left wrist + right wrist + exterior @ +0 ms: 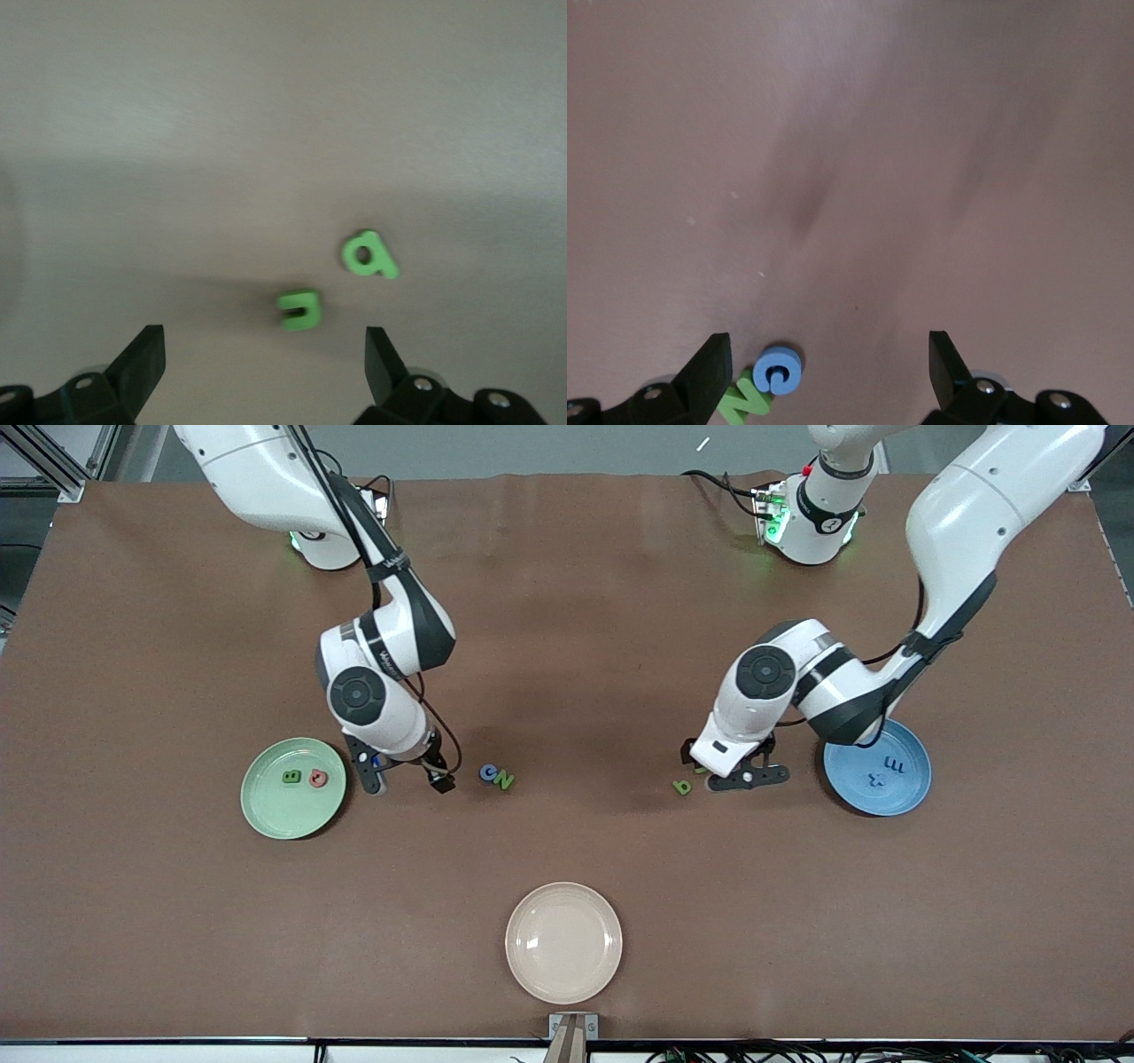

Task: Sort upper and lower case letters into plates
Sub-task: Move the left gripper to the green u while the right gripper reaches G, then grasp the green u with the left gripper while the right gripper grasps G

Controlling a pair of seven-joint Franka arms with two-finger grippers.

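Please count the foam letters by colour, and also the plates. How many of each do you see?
Green letters: 4 (B, N, two small ones)
Blue letters: 3 (C, two in the blue plate)
Red letters: 1
Plates: 3 (blue, pale green, cream-white)
Total: 11

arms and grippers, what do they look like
Both Franka arms have glossy white shells with dark grey joint bands and round dark caps at the wrists. A black cable runs along each arm. The left gripper and the right gripper are black, with two wedge-shaped fingers fixed by silver screws. Green lights glow at both bases.
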